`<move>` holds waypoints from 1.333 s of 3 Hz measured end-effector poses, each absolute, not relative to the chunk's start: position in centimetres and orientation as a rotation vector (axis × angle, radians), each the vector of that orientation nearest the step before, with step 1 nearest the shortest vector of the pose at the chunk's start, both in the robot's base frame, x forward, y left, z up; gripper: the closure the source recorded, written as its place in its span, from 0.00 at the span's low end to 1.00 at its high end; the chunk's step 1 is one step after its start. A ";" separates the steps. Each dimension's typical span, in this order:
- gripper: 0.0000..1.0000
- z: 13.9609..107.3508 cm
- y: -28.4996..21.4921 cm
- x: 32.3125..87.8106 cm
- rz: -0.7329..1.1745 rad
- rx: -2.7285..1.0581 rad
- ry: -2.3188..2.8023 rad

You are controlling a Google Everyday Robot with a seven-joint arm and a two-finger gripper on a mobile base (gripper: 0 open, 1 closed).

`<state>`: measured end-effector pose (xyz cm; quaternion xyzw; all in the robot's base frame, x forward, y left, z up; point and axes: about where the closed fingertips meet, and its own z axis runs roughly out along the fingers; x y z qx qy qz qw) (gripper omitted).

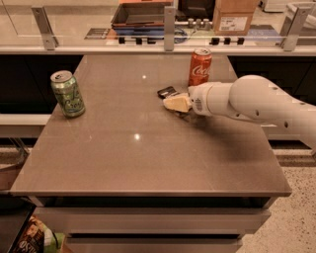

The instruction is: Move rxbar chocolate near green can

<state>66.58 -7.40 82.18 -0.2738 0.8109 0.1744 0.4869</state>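
The rxbar chocolate is a small black bar lying flat on the table, just left of the orange-red Coca-Cola can. My gripper, cream-coloured on a white arm reaching in from the right, sits low over the table right beside the bar's near end and covers part of it. The green can stands upright near the table's left edge, far to the left of the bar and the gripper.
The brown table has its front edge near the bottom and drops off on both sides. Behind its far edge runs a counter with metal posts, a dark tray and a cardboard box.
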 end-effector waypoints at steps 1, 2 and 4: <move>0.62 82.2 -7.2 66.6 0.426 -0.669 1.972; 0.86 82.2 -7.0 66.5 0.427 -0.672 1.971; 1.00 82.2 -6.9 66.5 0.429 -0.675 1.970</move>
